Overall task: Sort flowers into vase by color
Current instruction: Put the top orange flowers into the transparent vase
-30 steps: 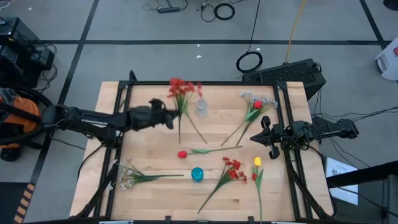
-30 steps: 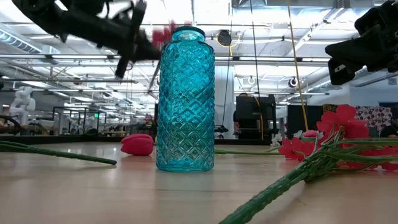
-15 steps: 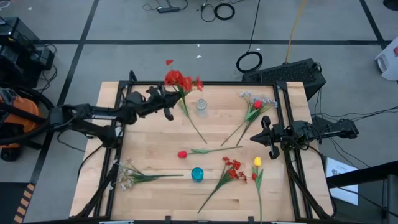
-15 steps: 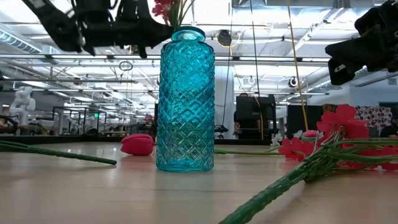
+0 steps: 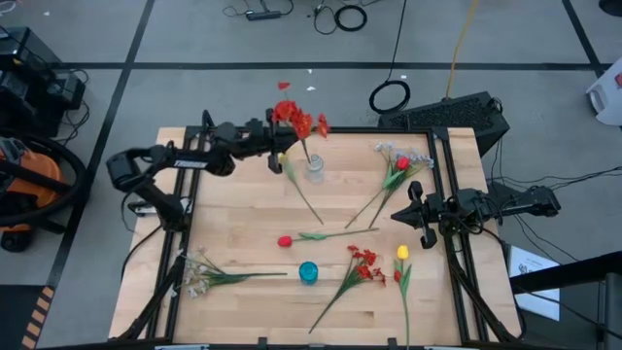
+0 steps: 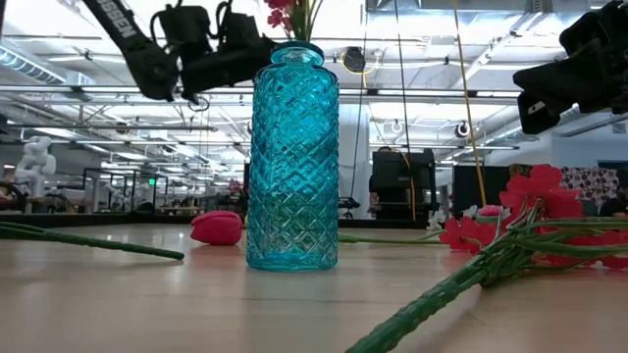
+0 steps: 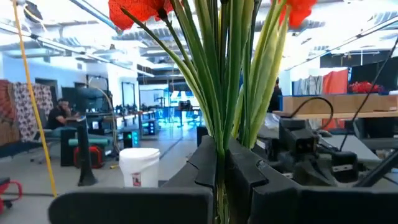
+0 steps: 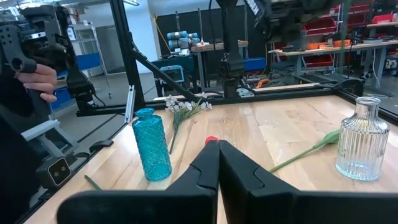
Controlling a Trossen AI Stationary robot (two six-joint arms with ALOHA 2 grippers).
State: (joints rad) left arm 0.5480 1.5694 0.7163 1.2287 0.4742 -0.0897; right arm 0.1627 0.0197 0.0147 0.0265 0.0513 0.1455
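Observation:
My left gripper is shut on a bunch of red flowers with green stalks, raised above the table's far edge just left of a clear ribbed glass vase. The blooms stand above the fingers. A long green stalk slants from under the gripper onto the table. A blue diamond-pattern vase stands near the front. My right gripper is shut and empty, held above the table's right side. My left gripper pinches several green stalks of the red bunch together between its two fingers, some way below the blooms. The fingers come level from the table's left and lie across the stalks. The bunch stands nearly upright, blooms up.
Loose stems lie on the table: a white spray at front left, a red tulip in the middle, a red bunch, a yellow tulip, and a red tulip with a pale spray at far right. A person's hand shows beyond the table.
My left gripper has gone up and toward the table's far edge and right, toward the clear vase, still shut on the red bunch. The bunch has been lifted higher and turned somewhat, its blooms now over the far edge.

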